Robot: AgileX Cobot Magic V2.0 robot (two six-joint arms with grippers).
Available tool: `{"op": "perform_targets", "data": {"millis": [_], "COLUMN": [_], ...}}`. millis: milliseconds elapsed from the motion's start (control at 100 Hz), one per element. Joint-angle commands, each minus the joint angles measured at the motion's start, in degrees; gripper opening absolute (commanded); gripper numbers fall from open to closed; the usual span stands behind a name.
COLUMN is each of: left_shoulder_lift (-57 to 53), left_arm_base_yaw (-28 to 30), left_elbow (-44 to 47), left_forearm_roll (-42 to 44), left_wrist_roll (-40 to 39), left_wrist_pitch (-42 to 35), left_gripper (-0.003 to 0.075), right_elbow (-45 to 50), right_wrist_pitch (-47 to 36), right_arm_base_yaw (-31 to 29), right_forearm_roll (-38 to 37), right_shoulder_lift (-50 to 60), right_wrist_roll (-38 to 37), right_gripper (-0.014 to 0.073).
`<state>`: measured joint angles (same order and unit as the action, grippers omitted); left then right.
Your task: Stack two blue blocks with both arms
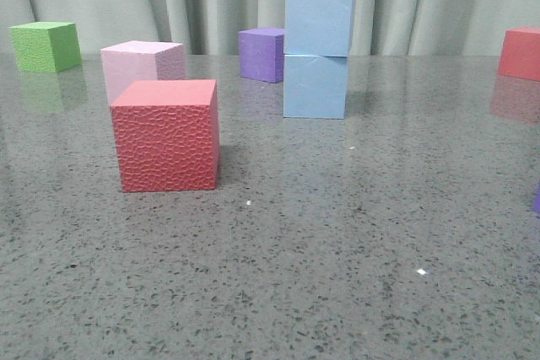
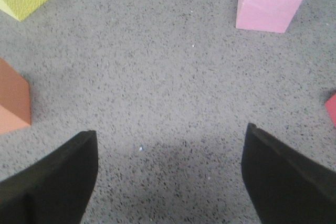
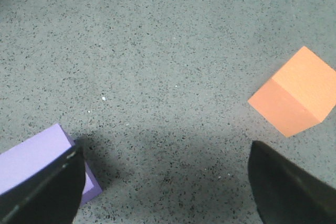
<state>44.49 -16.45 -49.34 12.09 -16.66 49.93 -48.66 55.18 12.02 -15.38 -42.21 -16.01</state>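
Observation:
Two light blue blocks stand stacked at the back middle of the table in the front view: the upper block [image 1: 319,18] rests on the lower block [image 1: 315,86], turned slightly. Neither gripper shows in the front view. In the left wrist view my left gripper [image 2: 169,174] is open over bare table, nothing between its fingers [image 2: 58,182]. In the right wrist view my right gripper [image 3: 165,182] is open too, with bare table between its fingers [image 3: 289,187]. No blue block appears in either wrist view.
Front view: textured red cube [image 1: 167,134] near left, pale pink cube [image 1: 142,65] behind it, green cube [image 1: 45,45] far left, purple cube [image 1: 261,54] beside the stack, red cube [image 1: 521,53] far right. Right wrist view: lilac cube [image 3: 37,161] by one finger, orange cube [image 3: 294,98].

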Motion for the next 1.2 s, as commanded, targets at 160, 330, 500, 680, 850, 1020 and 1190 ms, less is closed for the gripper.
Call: {"op": "perform_targets", "data": {"millis": [160, 330, 500, 680, 850, 1020, 1190], "left_shoulder_lift": [-7.63, -11.0, -12.07, -12.07, -12.07, -12.07, -12.07], "left_arm_base_yaw": [0.14, 0.14, 0.14, 0.14, 0.14, 0.14, 0.14], "left_elbow": [3.54, 5.3, 6.06, 6.06, 6.06, 6.06, 6.06], "left_forearm_roll": [-0.19, -0.19, -1.43, -1.51, -1.51, -1.51, -1.51], "left_wrist_roll": [-4.65, -5.77, -7.03, -7.16, -7.16, -7.16, -7.16], "left_wrist_pitch": [-5.93, -5.42, -4.7, -4.7, -4.7, -4.8, -4.8], "left_gripper": [0.0547, 0.0546, 0.0546, 0.0546, 0.0546, 0.0535, 0.0375], "right_elbow": [-1.49, -1.49, -1.49, -1.49, -1.49, -1.49, -1.49], "right_wrist_pitch": [-2.67, -3.36, -3.71, -3.22, -3.22, -2.93, -2.36], "right_arm_base_yaw": [-0.38, -0.38, -0.38, -0.38, -0.38, -0.38, -0.38], "right_forearm_roll": [-0.96, -0.96, -0.96, -0.96, -0.96, -0.96, -0.96], "right_shoulder_lift": [0.24, 0.24, 0.24, 0.24, 0.17, 0.18, 0.18], "right_wrist_roll": [0.51, 0.51, 0.51, 0.51, 0.51, 0.51, 0.51], "right_gripper": [0.0623, 0.0623, 0.0623, 0.0623, 0.0623, 0.0591, 0.0402]}}
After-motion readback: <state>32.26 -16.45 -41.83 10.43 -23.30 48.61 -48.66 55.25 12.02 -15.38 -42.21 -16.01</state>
